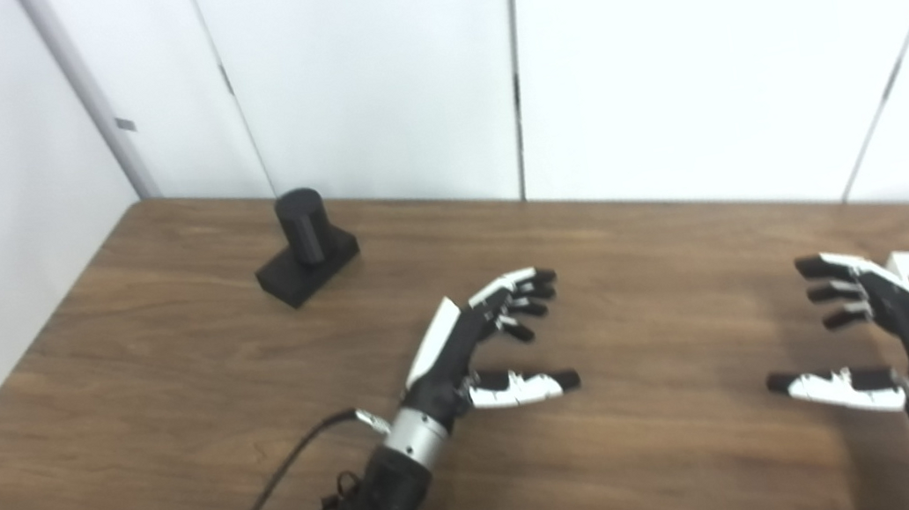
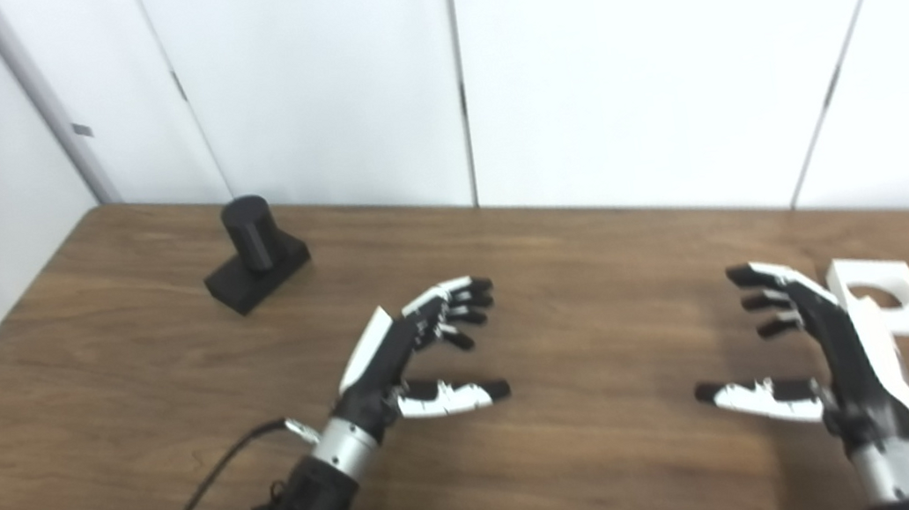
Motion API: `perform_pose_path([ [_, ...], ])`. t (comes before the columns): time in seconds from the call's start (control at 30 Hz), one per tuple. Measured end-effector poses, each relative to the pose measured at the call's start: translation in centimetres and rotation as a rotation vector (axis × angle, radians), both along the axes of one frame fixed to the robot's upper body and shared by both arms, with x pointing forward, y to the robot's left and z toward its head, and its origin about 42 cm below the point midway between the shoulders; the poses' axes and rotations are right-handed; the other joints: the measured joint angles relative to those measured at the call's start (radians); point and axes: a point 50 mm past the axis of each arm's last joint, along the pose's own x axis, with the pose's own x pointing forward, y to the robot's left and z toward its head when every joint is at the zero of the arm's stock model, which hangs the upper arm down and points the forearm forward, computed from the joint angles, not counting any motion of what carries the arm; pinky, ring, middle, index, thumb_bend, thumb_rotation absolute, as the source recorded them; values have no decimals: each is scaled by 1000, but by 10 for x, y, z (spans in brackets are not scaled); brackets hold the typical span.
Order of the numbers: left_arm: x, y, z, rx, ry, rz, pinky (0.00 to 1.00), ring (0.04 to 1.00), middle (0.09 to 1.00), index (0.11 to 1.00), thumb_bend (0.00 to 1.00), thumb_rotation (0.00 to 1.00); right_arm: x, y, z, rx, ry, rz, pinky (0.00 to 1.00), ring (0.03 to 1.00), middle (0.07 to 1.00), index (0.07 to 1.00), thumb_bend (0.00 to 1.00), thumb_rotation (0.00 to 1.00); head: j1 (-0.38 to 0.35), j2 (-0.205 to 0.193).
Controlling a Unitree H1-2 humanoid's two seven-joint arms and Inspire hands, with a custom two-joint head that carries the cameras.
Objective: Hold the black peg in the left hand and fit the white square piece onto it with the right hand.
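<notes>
The black peg [image 1: 305, 247], a short cylinder upright on a flat black base, stands on the wooden table [image 1: 173, 401] at the back left. My left hand [image 1: 485, 348] hovers open near the table's middle, to the right of the peg and well apart from it, fingers spread toward the right. The white square piece [image 2: 880, 293], with a round hole through it, lies flat at the right. My right hand [image 2: 824, 354] is open just in front of and left of that piece, partly covering its near edge, holding nothing.
White wall panels [image 1: 656, 40] rise directly behind the table's back edge and along its left side. A black cable [image 1: 273, 485] trails from the left wrist over the near table surface.
</notes>
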Motion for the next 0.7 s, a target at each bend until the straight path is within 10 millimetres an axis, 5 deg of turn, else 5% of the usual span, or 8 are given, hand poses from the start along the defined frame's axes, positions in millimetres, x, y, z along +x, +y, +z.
perform_pose_path([
  [0.7,3,-6,-8,21,16,16,601,732,793,748,789,125,-6,0,7,-33,7,-32,530,671,737,730,646,0,22,-17],
])
